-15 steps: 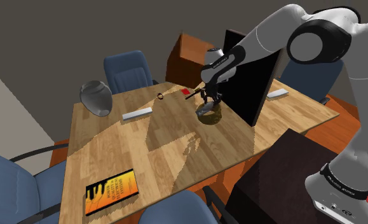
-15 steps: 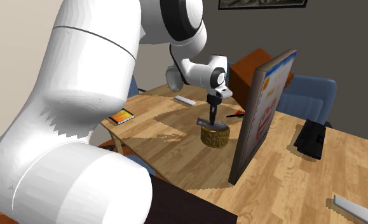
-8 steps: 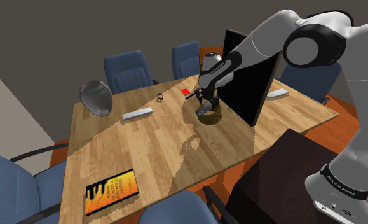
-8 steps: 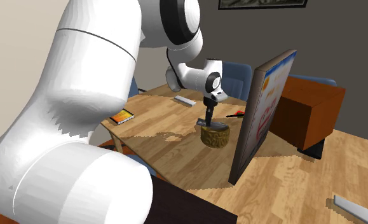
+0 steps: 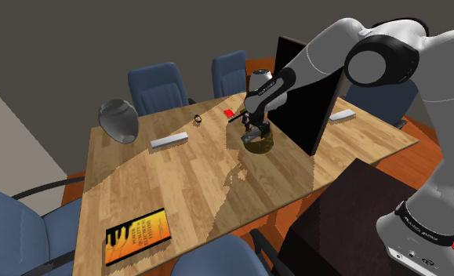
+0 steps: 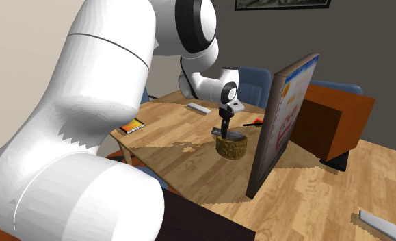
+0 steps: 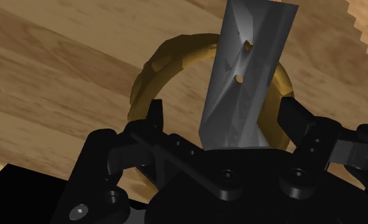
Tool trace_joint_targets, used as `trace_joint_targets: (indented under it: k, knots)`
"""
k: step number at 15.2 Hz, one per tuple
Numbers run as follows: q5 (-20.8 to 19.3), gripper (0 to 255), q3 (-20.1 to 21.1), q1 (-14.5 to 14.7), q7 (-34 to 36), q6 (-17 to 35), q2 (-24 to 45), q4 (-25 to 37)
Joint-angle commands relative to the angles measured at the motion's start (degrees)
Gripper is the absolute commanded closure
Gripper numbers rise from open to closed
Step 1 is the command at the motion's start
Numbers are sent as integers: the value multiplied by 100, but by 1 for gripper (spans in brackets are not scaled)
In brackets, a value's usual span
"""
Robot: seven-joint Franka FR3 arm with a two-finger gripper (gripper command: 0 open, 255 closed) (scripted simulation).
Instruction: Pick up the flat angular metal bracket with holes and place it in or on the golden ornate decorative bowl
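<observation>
Hovering above the golden ornate bowl (image 7: pixel 157 63) near the wooden surface's (image 5: pixel 178 180) middle, the black gripper (image 7: pixel 220 118) gapes wide; the flat grey holed metal bracket (image 7: pixel 243 76) stands untouched between its fingers, over the bowl; release looks done; retreat remains.

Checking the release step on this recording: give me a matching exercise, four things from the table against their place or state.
Things:
1. metal bracket
2. golden bowl
3. book
4. monitor

Places or states:
A. lies flat near a corner of the table
B. stands upright beside the bowl
C. sits on the wood directly under the gripper
D. between the open fingers, not touched by them, over the bowl

Pairs: 1-D, 2-C, 3-A, 4-B
</observation>
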Motion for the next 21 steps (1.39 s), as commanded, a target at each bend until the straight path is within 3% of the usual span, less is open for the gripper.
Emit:
trace_joint_targets:
  k: [1, 2, 3, 12, 21]
  knots:
    - [0, 0, 0, 0, 0, 1, 1, 0]
    - [0, 0, 0, 0, 0, 1, 0, 0]
    - [0, 255, 0, 0, 0, 1, 0, 0]
    - [0, 255, 0, 0, 0, 1, 1, 0]
    - [-103, 255, -98, 73, 52, -424, -516, -91]
